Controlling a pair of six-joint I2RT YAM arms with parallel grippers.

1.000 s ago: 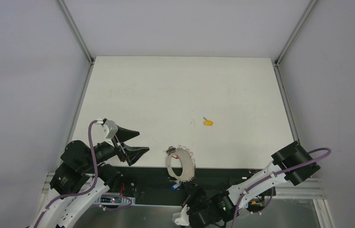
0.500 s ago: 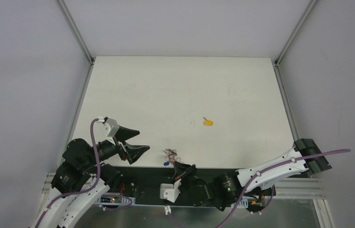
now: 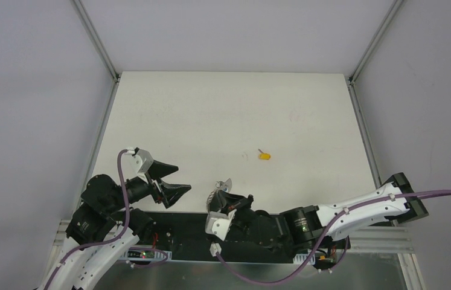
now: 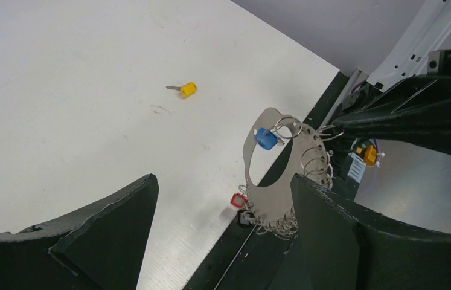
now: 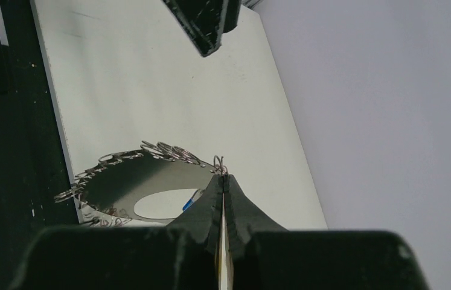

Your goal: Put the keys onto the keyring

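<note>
Right wrist view: pinching a small wire loop on the rim of the keyring with the right gripper, both fingers pressed flat together. Carrying the keyring as a flat grey crescent plate edged with small split rings, tilted over the near edge of the table. Showing a blue-headed key hanging from an upper ring and a red tag at the lower end. Holding the left gripper spread wide and gripping nothing, just left of the keyring and apart from it.

Differing from one second ago:
- Lying stretched low along the near edge with the right arm, rather than folded with the elbow raised at the right.
- Sitting further left with the right wrist.
- Presenting the keyring higher and tilted at the table edge, rather than upright before the arm bases.
- Keeping the left gripper almost where it was.
- Leaving the yellow-headed key in the same spot on the open table, well apart from both grippers.

Working on a matte white tabletop with faint scuffs, enclosed by plain grey walls and aluminium corner posts.
</note>
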